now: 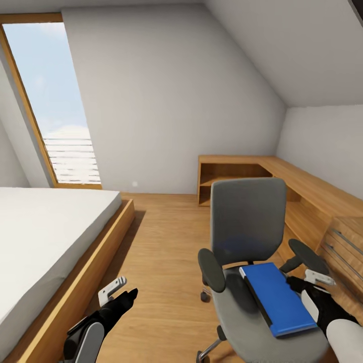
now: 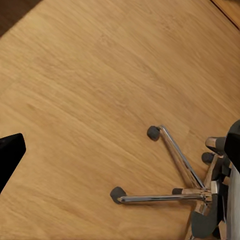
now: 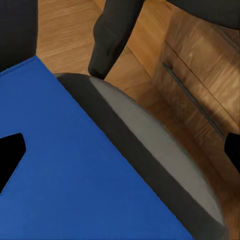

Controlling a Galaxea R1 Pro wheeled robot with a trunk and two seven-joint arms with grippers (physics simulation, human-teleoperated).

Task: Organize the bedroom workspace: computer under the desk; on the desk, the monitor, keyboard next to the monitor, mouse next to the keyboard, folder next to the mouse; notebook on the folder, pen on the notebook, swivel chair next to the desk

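The grey swivel chair (image 1: pixel 247 222) stands on the plank floor of the bedroom, its tall back toward the far wall. The bright-blue folder (image 1: pixel 278 298) lies flat on its seat. My right gripper (image 1: pixel 305 282) hovers open just above the folder's right edge, beside the black armrest (image 1: pixel 308 254). In the right wrist view the folder (image 3: pixel 75 170) and the seat rim (image 3: pixel 165 165) lie under the right gripper (image 3: pixel 120 152), one fingertip (image 3: pixel 10 155) over the blue cover. My left gripper (image 1: pixel 121 293) hangs open over bare floor left of the chair, and the chrome base (image 2: pixel 170 192) shows beyond the left gripper (image 2: pixel 120 150).
A low bed (image 1: pixel 45 237) with an oak frame fills the left side. An oak shelf-and-drawer unit (image 1: pixel 322 212) runs along the right wall, its drawers (image 3: pixel 205 70) close to the right of the chair. A tall window (image 1: pixel 55 111) is at the back left. Open floor lies between bed and chair.
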